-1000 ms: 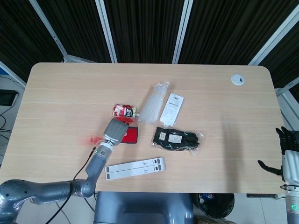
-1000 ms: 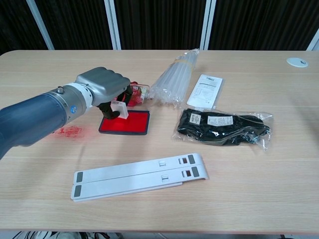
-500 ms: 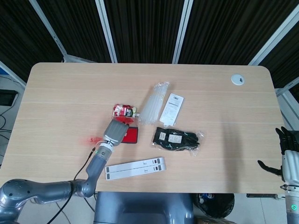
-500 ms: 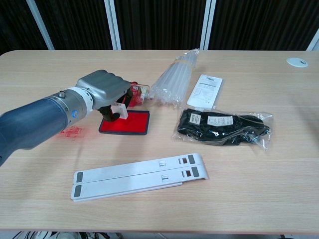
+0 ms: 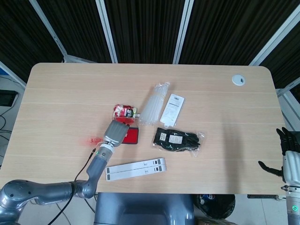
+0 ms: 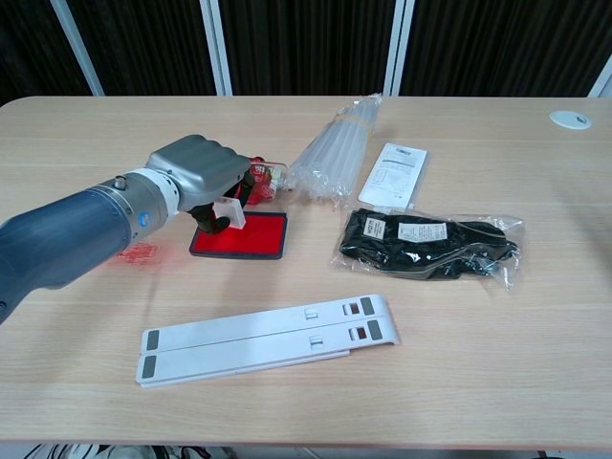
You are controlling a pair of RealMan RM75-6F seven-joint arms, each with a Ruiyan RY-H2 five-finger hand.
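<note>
Dark slatted panels back a pale wooden table (image 5: 61,93). Left hand (image 6: 199,172) rests curled over the red pad (image 6: 251,235), pinching a small white block (image 6: 229,212) on its left end. That pad lies flat near the table's middle, long axis running left to right. Just behind sits a red packet (image 6: 268,177). Right hand (image 5: 288,157) hangs off the table's right edge, fingers spread, holding nothing.
</note>
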